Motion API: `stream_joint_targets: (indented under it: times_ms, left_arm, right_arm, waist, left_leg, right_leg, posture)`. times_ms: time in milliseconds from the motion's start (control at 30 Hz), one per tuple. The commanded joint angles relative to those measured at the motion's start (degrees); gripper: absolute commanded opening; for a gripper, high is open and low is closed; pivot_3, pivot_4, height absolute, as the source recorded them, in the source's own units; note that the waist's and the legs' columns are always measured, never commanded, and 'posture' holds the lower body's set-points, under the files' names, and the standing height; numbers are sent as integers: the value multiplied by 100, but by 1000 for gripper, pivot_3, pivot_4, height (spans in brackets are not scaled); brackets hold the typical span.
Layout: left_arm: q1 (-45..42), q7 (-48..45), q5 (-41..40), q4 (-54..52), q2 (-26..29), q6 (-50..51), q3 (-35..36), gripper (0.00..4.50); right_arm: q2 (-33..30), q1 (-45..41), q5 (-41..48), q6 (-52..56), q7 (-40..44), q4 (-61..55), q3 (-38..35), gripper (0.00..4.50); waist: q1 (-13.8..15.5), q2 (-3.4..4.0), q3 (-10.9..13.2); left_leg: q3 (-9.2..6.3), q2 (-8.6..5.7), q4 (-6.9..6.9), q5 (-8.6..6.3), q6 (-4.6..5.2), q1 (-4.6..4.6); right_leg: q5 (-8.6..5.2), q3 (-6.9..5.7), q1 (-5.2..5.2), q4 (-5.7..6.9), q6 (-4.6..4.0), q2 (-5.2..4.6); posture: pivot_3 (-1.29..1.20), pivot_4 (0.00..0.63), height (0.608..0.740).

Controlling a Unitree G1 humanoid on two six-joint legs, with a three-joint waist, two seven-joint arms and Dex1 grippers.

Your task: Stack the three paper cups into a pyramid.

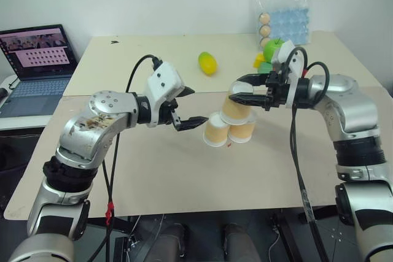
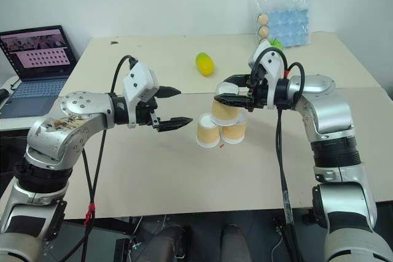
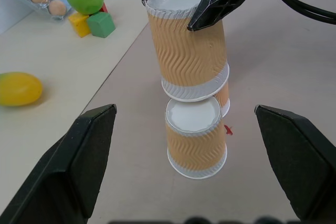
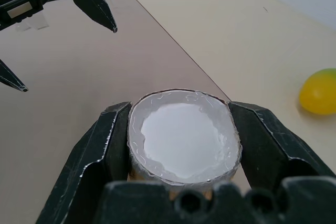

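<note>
Two paper cups (image 1: 215, 131) (image 1: 243, 132) stand upside down, side by side, on the brown table top (image 1: 184, 176). The third paper cup (image 1: 235, 110) is upside down above them, centred over the seam, its rim at the level of their white ends. My right gripper (image 1: 233, 94) is shut on this top cup near its white end, one finger (image 4: 100, 145) on each side. My left gripper (image 1: 198, 105) hangs open just left of the cups, touching none of them. In the left wrist view the top cup (image 3: 186, 51) half hides the farther lower cup behind the nearer one (image 3: 195, 137).
A yellow-green fruit (image 1: 207, 63) lies behind the cups. A green apple (image 1: 273, 46), coloured blocks (image 1: 263, 62) and a bag of eggs (image 1: 282, 19) sit at the back right. A laptop (image 1: 40, 69) stands on a side table to the left.
</note>
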Motion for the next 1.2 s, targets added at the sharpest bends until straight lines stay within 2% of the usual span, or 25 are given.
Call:
stream_joint_targets:
  times_ms: [33, 67, 100, 200, 633, 733, 800, 900, 1000, 1100, 1200]
  left_arm:
    - [-106, 41, 24, -77, -14, -39, 66, 4500]
    - [-114, 46, 34, -64, -20, -47, 57, 4500]
    - [-119, 46, 43, -52, -22, -54, 50, 4500]
    - [-130, 38, 55, -32, -18, -71, 44, 4500]
    - [-167, 53, 80, 31, -75, -91, -3, 4500]
    - [-153, 46, 70, 50, -72, -87, 24, 4500]
    - [-145, 43, 73, 74, -73, -95, 34, 4500]
    - [-123, 40, 85, 75, -78, -110, 23, 4500]
    - [-38, 101, 72, 99, -59, -69, 124, 4500]
    - [178, 305, 27, 161, -82, -23, 418, 4500]
    - [586, 459, 15, 138, -141, -231, 675, 4500]
  right_arm:
    - [25, -117, 18, -80, -12, -182, -106, 2667]
    - [28, -107, 30, -66, -16, -194, -113, 2667]
    - [33, -103, 39, -54, -23, -199, -119, 3646]
    - [54, -97, 46, -28, -66, -215, -138, 4450]
    - [-105, -66, 356, 379, 58, -434, -365, 4450]
    - [-508, -85, 1302, 1123, 592, -550, -1018, 4450]
    - [-829, -87, 1418, 1150, 698, -264, -1355, 4450]
    - [-1118, 48, 1282, 944, 669, -70, -1468, 4450]
    - [-1617, 580, 890, 570, 463, 193, -1807, 4450]
    - [-2083, 1506, 450, 23, 102, 429, -2327, 4450]
    - [-2106, 2474, 316, -260, -148, 332, -2878, 4450]
  waist:
    - [-1, 0, 0]
    - [-1, 0, 0]
    - [-1, 0, 0]
    - [-1, 0, 0]
    - [3, 0, 0]
    - [7, 1, 2]
    - [42, 1, 4]
    - [62, 1, 4]
    - [54, 1, 4]
    - [85, 1, 4]
    - [81, 3, 5]
  left_leg:
    - [0, 0, 0, 0, 0, 0]
    - [0, 0, 0, 0, 0, 0]
    - [0, 0, 0, 0, 0, 0]
    - [0, 0, 0, 0, 0, 0]
    - [0, 0, 0, 0, 0, 0]
    - [0, 0, 0, 0, 0, -3]
    - [-1, 0, 0, 0, 1, -6]
    - [-2, 0, 0, -5, -3, -4]
    - [-1, 2, 0, -20, -29, -1]
    - [-1, 0, 0, -18, -26, -3]
    - [4, -1, 0, -17, -23, -5]
  right_leg:
    - [0, 0, 0, 0, 0, 0]
    - [0, 0, 0, 0, 0, 0]
    - [0, 0, 0, 0, 0, 0]
    - [0, 0, 0, 0, 0, 0]
    - [0, 0, 0, 0, 0, 0]
    - [0, 0, -2, -1, 0, 0]
    - [0, -1, -3, -3, 0, 0]
    - [0, -6, 6, -15, 0, -1]
    - [0, -6, 7, -11, 0, -1]
    - [-1, -6, 6, -10, 1, -4]
    - [-1, -2, -1, -6, 1, -7]
  posture:
    - [0, 150, 740]
    - [0, 150, 740]
    - [0, 150, 740]
    - [0, 150, 740]
    - [0, 150, 740]
    - [0, 150, 740]
    - [0, 150, 740]
    - [0, 150, 740]
    - [0, 150, 740]
    - [0, 150, 740]
    - [0, 150, 740]
